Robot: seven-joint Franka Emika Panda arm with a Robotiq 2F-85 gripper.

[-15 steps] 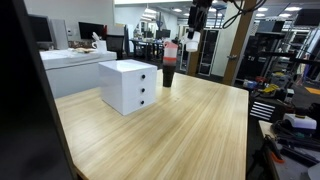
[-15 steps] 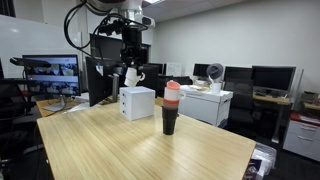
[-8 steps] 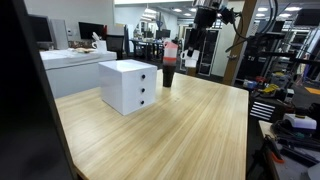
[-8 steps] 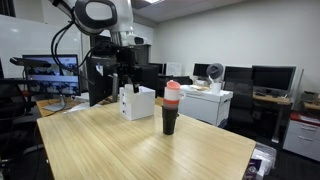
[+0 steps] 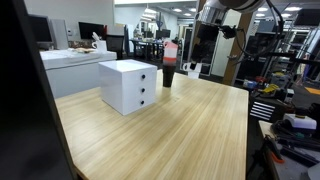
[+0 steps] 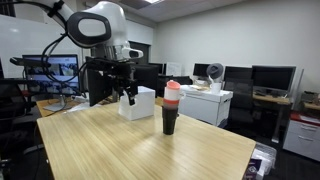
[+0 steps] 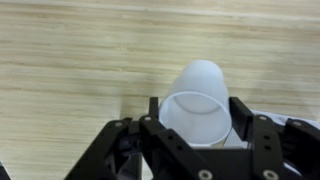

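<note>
A light wooden table [image 5: 190,130] carries a white three-drawer box [image 5: 128,85] and a dark red-topped cup [image 6: 171,108], standing apart.

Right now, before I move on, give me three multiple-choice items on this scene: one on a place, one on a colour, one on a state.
1. Where does the dark cup stand?
A. on the table
B. on the floor
C. on a chair

2. What colour is the held cup?
A. red
B. white
C. green

3. How is the gripper?
A. open and empty
B. out of view
C. shut on the held cup

Answers:
1 A, its base rests on the wooden top.
2 B, it shows white in the wrist view.
3 C, the jaws sit against both its sides.
</note>
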